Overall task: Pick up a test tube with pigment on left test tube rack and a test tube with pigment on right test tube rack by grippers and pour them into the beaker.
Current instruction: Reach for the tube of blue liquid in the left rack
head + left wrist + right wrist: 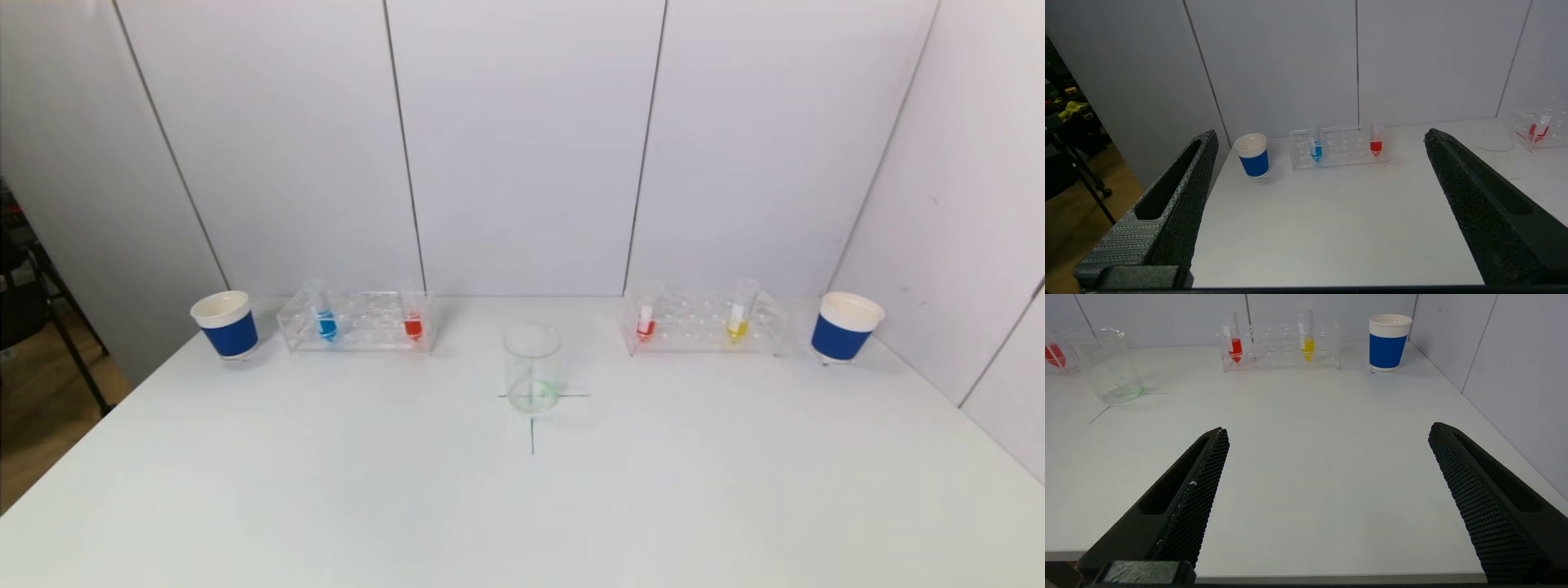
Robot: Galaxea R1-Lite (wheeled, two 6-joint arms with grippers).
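A clear left test tube rack (359, 320) (1339, 148) at the back left holds a blue-pigment tube (326, 323) (1315, 150) and a red-pigment tube (413, 326) (1376, 145). The right test tube rack (704, 322) (1280, 347) holds a red-pigment tube (646, 327) (1236, 349) and a yellow-pigment tube (737, 328) (1308, 348). A glass beaker (532, 369) (1106, 365) stands between them on a cross mark. My left gripper (1321, 136) and right gripper (1327, 430) hang open and empty over the table's near edge, outside the head view.
A blue-and-white paper cup (225, 324) (1253, 156) stands left of the left rack, another cup (845, 327) (1388, 343) right of the right rack. White wall panels close the back and right side. The white table (522, 506) drops off at its left edge.
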